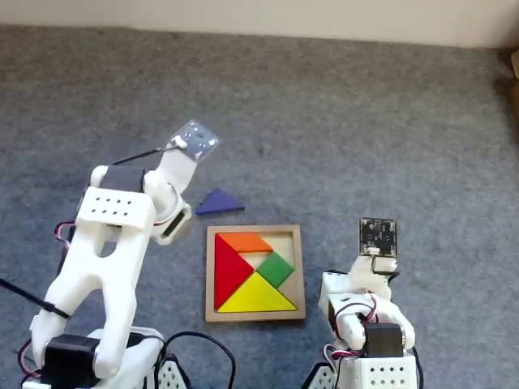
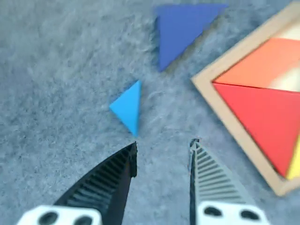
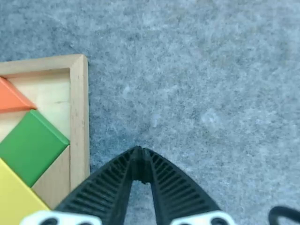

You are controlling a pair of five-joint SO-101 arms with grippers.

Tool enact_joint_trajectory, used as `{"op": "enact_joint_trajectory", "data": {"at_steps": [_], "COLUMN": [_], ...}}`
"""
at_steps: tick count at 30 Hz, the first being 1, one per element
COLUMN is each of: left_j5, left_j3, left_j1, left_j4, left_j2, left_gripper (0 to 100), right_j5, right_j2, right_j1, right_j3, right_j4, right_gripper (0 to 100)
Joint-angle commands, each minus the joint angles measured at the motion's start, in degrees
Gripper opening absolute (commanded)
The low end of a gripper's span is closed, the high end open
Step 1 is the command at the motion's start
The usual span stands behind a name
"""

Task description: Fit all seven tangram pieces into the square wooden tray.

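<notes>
One grey surface (image 1: 365, 121) is spread beneath everything. The square wooden tray (image 1: 253, 229) is laid on it between the two arms. Four pieces are seated inside: a red triangle (image 1: 229, 267) against the left wall, a yellow triangle (image 1: 255, 296) along the near wall, an orange piece (image 1: 245, 241) along the far wall and a green square (image 1: 276, 268) toward the right. A dark blue triangle (image 1: 219, 203) is left just beyond the tray's far left corner, with a small light blue triangle (image 2: 129, 108) near it. The left gripper (image 2: 163, 145) is held apart just short of the light blue triangle. The right gripper (image 3: 140, 152) is pressed together on nothing beside the tray's right wall.
</notes>
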Motion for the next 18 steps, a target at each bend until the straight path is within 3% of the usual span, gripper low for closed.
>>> {"op": "enact_joint_trajectory", "data": {"at_steps": [1,8,18], "left_j5": [-0.97,-0.88,-0.70], "left_j3": [1.98,2.86,-13.14], "left_j1": [-1.27,-1.19,-3.74], "left_j4": [-5.54,-9.93,-9.58], "left_j2": [-2.24,0.66,24.13], "left_gripper": [19,19,19], "right_j5": [0.62,0.62,0.79], "right_j2": [-1.01,-1.01,-1.01], "right_j1": [0.92,0.92,0.92], "right_j3": [7.78,7.78,7.78], "right_j4": [-1.63,-1.63,-1.63], "right_gripper": [0.5,0.5,0.5]}}
